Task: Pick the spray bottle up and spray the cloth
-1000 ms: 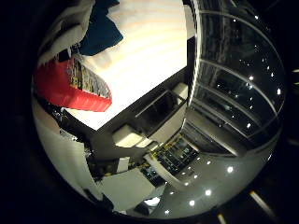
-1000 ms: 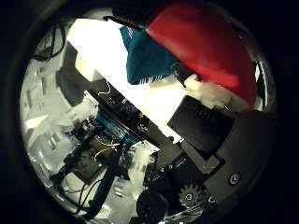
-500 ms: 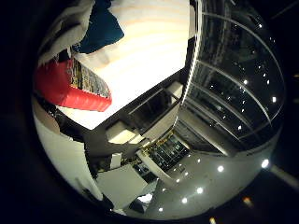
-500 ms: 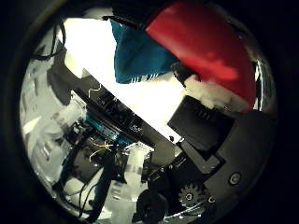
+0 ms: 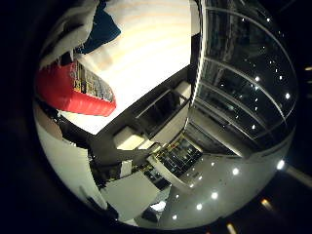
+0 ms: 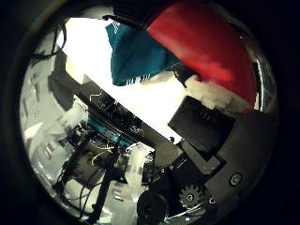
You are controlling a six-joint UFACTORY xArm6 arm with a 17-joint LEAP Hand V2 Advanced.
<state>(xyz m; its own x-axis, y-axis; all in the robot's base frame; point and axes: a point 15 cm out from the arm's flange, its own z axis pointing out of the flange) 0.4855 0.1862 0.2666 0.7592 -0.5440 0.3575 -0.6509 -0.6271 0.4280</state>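
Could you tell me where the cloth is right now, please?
The teal cloth lies on the white table, just beyond the red spray bottle close against the hand, as the thumb-side view shows.

white table (image 6: 89, 56), teal cloth (image 6: 136, 58) lying on it

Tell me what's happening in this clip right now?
The robot's hand has a red spray bottle close against its palm, lifted above the white table. A teal cloth lies on the table beside the bottle. Whether the fingers are wrapped round the bottle can't be seen, and no spray is visible.
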